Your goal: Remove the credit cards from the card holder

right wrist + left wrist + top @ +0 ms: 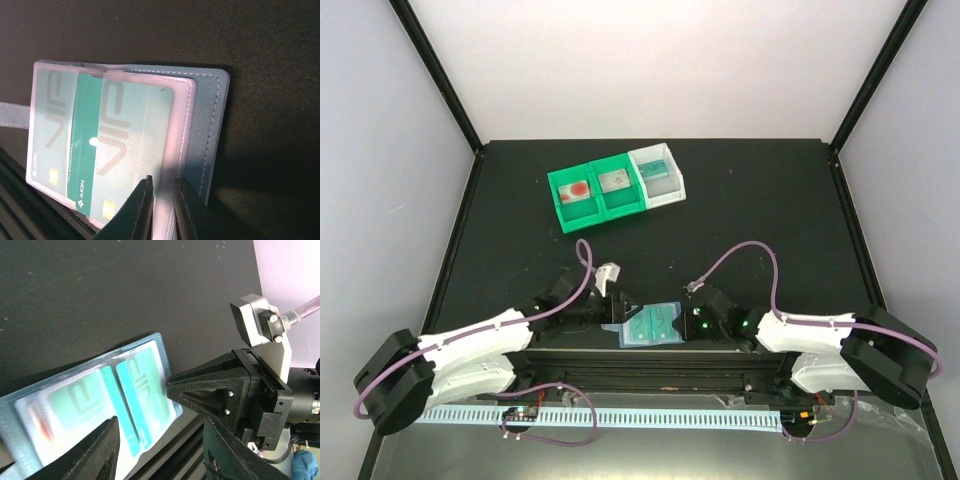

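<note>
Far side of bench [780, 220]:
- Green bin [602, 216], two compartments. The left one holds a whitish card with a red mark [580, 190]. The right one holds a pale grey card [613, 181].
- White bin [666, 196] set against the green bin's right side, with one pale card with teal [655, 170] inside.

Near edge of bench: card holder [210, 125] lies open and flat between the two claws. Its clear pockets are loaded with pale teal credit cards [135, 140] marked VIP. A darker green strip between them is the uncovered edge of one of these cards.

Right claw [162, 192]: fingers nearly together, pinched on the edge of the holder's clear pocket beside the front VIP card. Cannot tell whether the card itself is in the pinch.

Left claw [160, 440]: fingers apart, nothing between them. It hangs above the holder's left side. Contact cannot be told.
</note>
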Available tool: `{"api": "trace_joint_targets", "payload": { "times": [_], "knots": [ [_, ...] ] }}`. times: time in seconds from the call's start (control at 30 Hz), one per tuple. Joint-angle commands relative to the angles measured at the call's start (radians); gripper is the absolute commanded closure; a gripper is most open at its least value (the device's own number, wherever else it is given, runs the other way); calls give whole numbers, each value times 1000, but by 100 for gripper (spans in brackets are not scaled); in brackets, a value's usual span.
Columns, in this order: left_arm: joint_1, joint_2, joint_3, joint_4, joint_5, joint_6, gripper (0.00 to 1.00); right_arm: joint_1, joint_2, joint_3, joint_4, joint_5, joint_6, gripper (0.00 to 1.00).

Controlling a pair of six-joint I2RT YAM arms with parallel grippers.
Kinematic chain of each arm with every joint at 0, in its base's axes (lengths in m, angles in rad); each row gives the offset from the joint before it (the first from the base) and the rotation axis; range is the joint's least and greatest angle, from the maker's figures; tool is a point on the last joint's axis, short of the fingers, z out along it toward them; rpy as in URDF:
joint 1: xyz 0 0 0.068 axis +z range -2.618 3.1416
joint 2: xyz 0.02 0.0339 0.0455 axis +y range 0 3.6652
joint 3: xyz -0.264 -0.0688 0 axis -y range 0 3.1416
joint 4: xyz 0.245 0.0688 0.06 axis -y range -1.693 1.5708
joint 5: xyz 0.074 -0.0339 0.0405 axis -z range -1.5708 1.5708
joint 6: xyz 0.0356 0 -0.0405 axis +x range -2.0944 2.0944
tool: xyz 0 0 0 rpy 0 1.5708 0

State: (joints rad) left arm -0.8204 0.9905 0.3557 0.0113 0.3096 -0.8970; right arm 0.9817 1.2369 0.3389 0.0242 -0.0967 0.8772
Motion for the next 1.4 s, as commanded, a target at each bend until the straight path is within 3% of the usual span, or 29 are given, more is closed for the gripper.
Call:
{"api": "trace_joint_targets", "payload": {
  "times": [0.0, 0.47, 0.87, 1.1, 1.23, 1.37],
  "knots": [
    [-15, 93, 26, 144, 74, -22, 52, 20, 13, -26, 34, 13, 28, 85],
    [-20, 376, -37, 423, 96, -47, 60, 41, 8, -76, 87, 25, 81, 88],
    [-54, 491, -22, 480, 80, -109, 66, 43, 18, -90, 109, 31, 92, 89],
    [-57, 494, -21, 491, 76, -128, 82, 43, 21, -101, 120, 38, 101, 89],
    [-57, 466, -23, 461, 56, -120, 98, 43, 21, -110, 126, 38, 110, 89],
    [-56, 442, -15, 418, 47, -101, 98, 43, 24, -114, 118, 49, 112, 90]
  ]
}}
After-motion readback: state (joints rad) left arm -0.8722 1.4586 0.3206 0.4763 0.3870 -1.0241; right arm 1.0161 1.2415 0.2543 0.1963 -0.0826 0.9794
